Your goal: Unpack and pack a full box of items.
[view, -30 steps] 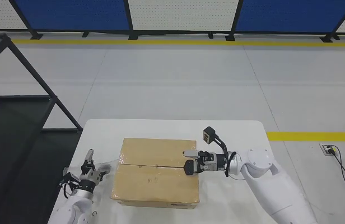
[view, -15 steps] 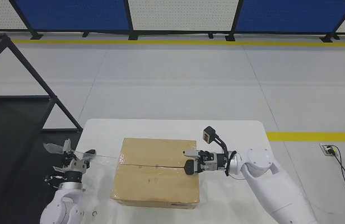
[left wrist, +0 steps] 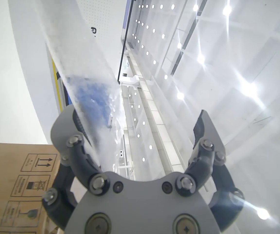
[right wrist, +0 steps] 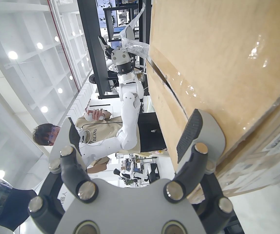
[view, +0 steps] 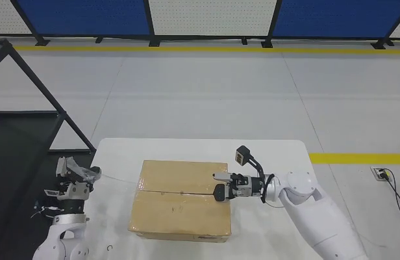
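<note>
Cardboard box (view: 180, 205): closed, at the middle of the white table (view: 271, 153). The right wrist view shows its flap seam (right wrist: 165, 81) slightly gapped.
Clear tape strip (left wrist: 81, 62): in the left wrist view it lies along one finger of the left gripper (left wrist: 134, 119), whose jaws are spread. In the top view it thins toward the box.
Left arm: at the table's left edge, gripper tilted upward.
Right gripper (right wrist: 132, 120): spread, one finger against the box top by its right edge.
Room: pale floor (view: 187, 91), blue partitions (view: 206, 16).
</note>
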